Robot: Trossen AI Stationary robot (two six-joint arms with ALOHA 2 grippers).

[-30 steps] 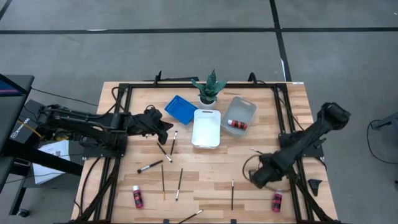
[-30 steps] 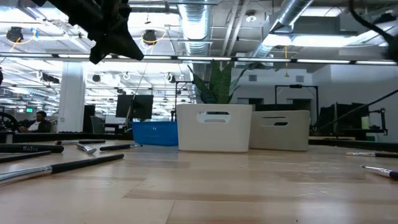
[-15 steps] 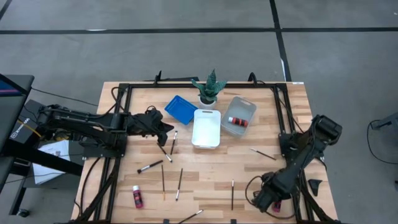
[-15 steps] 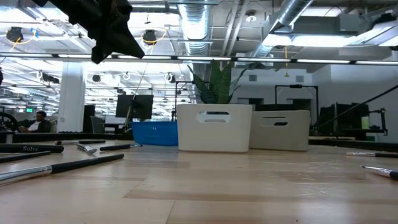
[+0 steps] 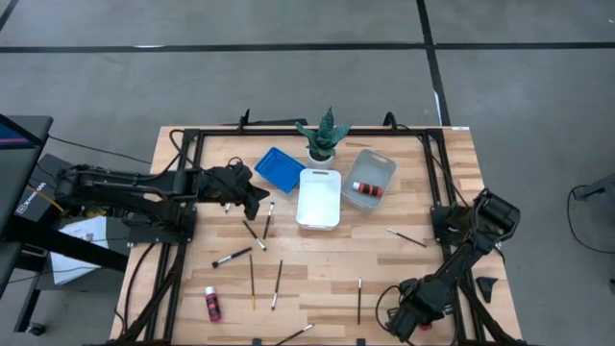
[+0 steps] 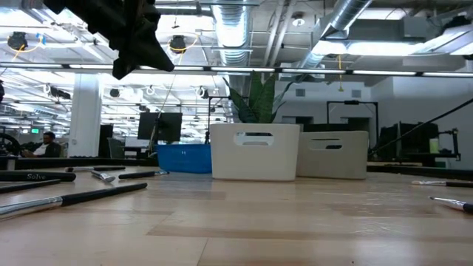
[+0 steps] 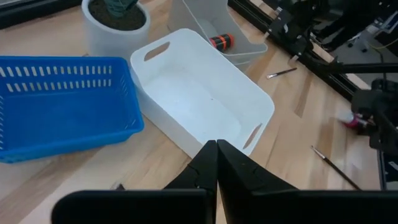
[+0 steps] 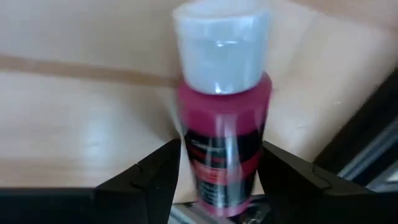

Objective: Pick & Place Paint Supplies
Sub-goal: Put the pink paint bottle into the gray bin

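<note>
A red bottle point(image 8: 224, 124) with a white cap lies on the wood at the table's near right corner. My right gripper point(image 8: 219, 186) point(image 5: 404, 322) is low over it and open, with one finger on each side of its body. My left gripper point(image 7: 216, 163) point(image 5: 255, 197) is shut and empty, up in the air at the left, near the blue tray. A second red bottle point(image 5: 211, 304) lies near left and a third point(image 5: 366, 188) lies in the grey tray. Several brushes point(image 5: 233, 257) point(image 5: 278, 283) point(image 5: 359, 300) point(image 5: 407, 237) lie flat on the table. My right gripper's fingers point(image 8: 155, 180) stand close beside the bottle's lower body point(image 8: 217, 168), coming steeply from above. I cannot tell whether they touch it. The bottle lies on the table.
A blue tray point(image 5: 280, 168), a white tray point(image 5: 319, 198) and a grey tray point(image 5: 370, 173) stand at the far middle, with a potted plant point(image 5: 323, 135) behind them. A black frame rail point(image 8: 367, 143) runs close beside the near right bottle.
My right gripper has swung toward the table's near edge and gone down, so that it now stands over the red bottle at the near right corner.
</note>
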